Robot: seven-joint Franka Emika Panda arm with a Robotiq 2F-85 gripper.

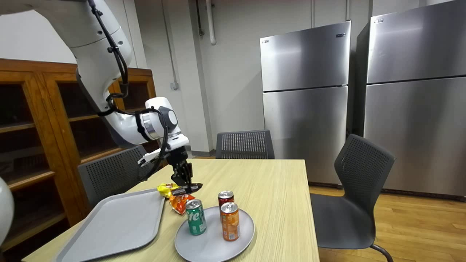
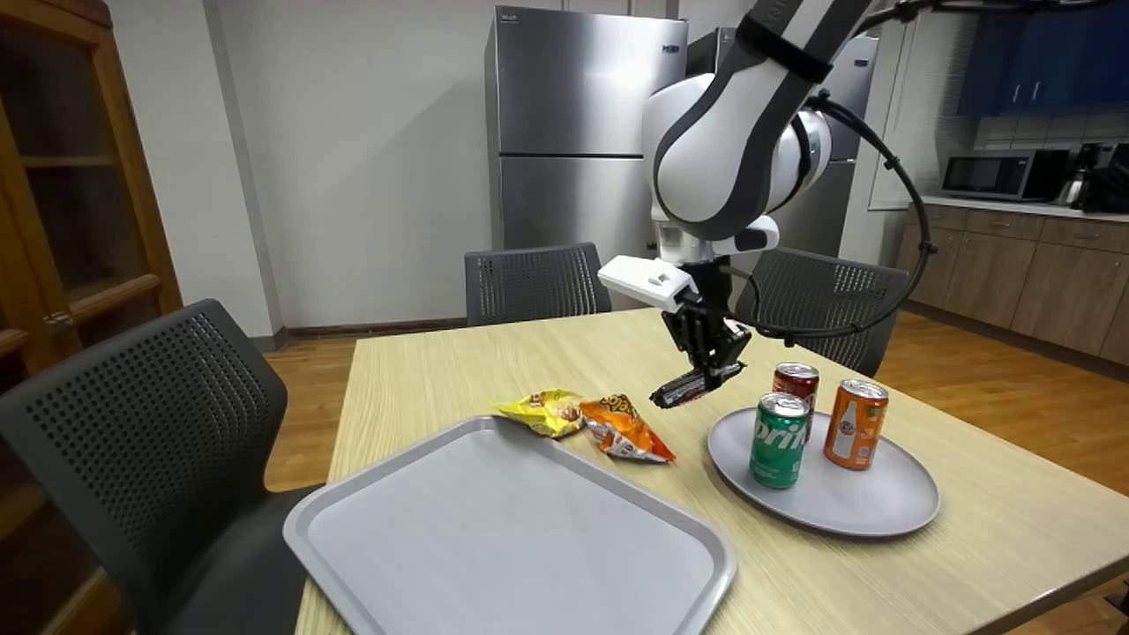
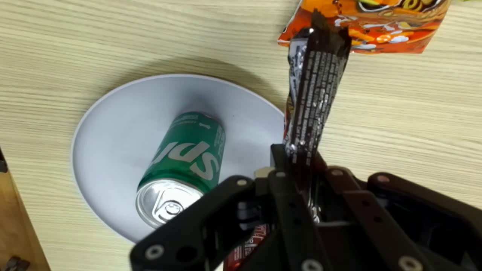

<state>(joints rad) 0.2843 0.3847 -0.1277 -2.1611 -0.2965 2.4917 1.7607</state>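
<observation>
The claw is closed on a dark wrapped bar, pinching it partway along and holding it clear above the table. Lower than the claw and near it lies an orange snack bag, a yellow bag just beside that. Also lower than the claw, a plate carries a green can, a red can and an orange can. A gray tray lies farther from the claw.
</observation>
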